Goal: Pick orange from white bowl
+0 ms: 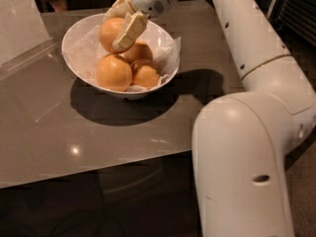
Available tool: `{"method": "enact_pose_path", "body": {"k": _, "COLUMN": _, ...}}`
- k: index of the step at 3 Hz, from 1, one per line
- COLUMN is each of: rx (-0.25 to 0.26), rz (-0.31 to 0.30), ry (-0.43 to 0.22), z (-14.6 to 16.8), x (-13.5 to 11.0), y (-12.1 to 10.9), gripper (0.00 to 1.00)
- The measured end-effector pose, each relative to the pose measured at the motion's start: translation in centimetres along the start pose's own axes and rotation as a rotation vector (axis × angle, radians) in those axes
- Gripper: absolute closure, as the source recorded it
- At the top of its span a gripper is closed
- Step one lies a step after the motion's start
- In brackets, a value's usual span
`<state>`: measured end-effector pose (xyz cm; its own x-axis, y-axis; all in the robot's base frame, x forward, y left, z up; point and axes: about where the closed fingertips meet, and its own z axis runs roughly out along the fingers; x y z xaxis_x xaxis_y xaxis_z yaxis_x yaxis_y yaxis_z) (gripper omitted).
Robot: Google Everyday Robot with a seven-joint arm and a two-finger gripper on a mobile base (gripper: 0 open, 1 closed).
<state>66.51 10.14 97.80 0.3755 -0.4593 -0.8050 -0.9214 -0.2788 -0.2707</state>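
from my seat i see the tool (120, 31) up at the far side of the white bowl (74, 63), clenched on the orange (108, 31). one cream finger (130, 29) lies across the fruit's near face, and the other is mostly hidden behind it. the orange is held high, over the bowl's back half and above the rim line; i cannot tell whether its underside touches the fruit below.

three other oranges (114, 73) sit in the bowl: a big one at the front left, a smaller one to its right, and one partly hidden behind them (tucked just under the held fruit). crumpled paper (168, 51) lines the bowl and pokes over the right rim.

the bowl stands on the glossy grey-brown desk (74, 137), casting a dark shadow toward me and to the right. the white arm (256, 58) reaches in from the right and fills the lower right corner. a clear panel (22, 21) leans at the desk's left edge, apart from the bowl.
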Motion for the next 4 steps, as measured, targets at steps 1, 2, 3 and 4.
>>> {"method": "enact_pose_path", "body": {"k": 1, "rx": 0.043, "rz": -0.115, "ry": -0.022, "z": -1.4, "x": -4.1, "y": 2.2, "gripper": 1.00}}
{"method": "enact_pose_path", "body": {"k": 2, "rx": 0.085, "rz": -0.186, "ry": -0.030, "z": -2.4, "x": -6.9, "y": 5.2, "gripper": 1.00}}
{"method": "enact_pose_path", "body": {"k": 3, "rx": 0.122, "rz": -0.200, "ry": -0.063, "z": -3.0, "x": -7.4, "y": 7.9, "gripper": 1.00}}
{"method": "enact_pose_path", "body": {"k": 4, "rx": 0.173, "rz": -0.218, "ry": -0.073, "z": -3.8, "x": -8.2, "y": 10.7, "gripper": 1.00}}
